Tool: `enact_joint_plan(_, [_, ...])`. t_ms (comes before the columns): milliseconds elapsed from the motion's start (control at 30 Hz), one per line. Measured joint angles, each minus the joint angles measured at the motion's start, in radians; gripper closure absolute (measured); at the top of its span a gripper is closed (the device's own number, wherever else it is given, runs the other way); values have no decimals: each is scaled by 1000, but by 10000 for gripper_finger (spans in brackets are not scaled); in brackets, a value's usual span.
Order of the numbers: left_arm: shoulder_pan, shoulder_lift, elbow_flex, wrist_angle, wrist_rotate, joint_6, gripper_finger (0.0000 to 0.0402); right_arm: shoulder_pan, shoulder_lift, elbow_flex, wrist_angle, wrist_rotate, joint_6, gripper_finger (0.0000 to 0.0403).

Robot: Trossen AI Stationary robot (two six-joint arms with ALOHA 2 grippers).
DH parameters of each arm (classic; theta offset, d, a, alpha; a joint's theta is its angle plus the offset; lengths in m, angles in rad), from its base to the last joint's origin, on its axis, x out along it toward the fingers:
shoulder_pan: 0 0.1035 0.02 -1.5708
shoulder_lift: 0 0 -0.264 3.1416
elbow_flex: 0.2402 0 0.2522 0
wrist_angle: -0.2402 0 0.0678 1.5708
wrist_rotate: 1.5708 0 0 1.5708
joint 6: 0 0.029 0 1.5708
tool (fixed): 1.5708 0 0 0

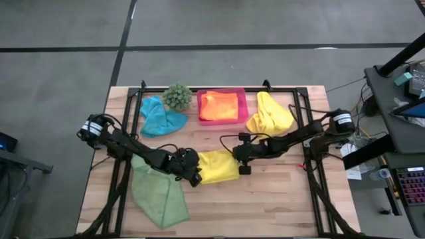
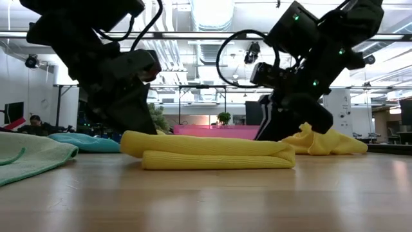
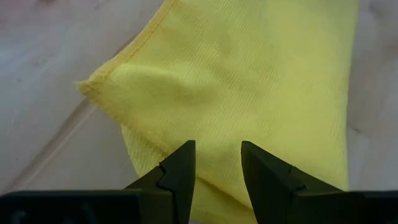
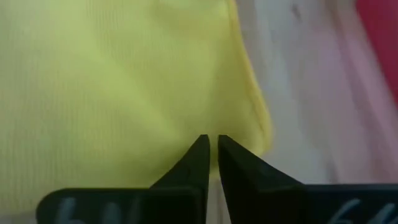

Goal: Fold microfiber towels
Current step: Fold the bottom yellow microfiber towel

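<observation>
On the wooden table, seen from above with twelve o'clock at the far edge, the largest cloth is the light green towel, spread loosely at about seven o'clock. Next in size, the folded yellow towel lies near the middle, a flat doubled pad whose long axis runs from nine to three o'clock. A second yellow towel sits crumpled at about two o'clock, the teal towel is bunched at eleven, and the orange towel rests inside the pink tray at twelve, with a small spiky green plant just beside the tray.

Both arms meet at the folded yellow towel, one at each short end. The left gripper is at the nine o'clock end, its fingers held apart over the cloth's corner; whether they touch the fabric I cannot tell. The right gripper is at the three o'clock end, its fingers pressed together at the towel's edge; a pinch on the fabric looks likely but is not plain to see.

Judging from this, the next fold turns on that nine-to-three axis: each gripper is equally near its own end, so bringing one short end across toward the other would halve the pad
</observation>
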Motion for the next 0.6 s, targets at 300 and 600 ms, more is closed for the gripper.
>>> enact_joint_plan(300, [1, -3, 7, -5, 47, 6, 288, 19, -102, -2, -17, -2, 15, 385])
enact_joint_plan(600, [0, -24, 50, 0, 124, 38, 288, 93, -136, -2, -12, -8, 51, 385])
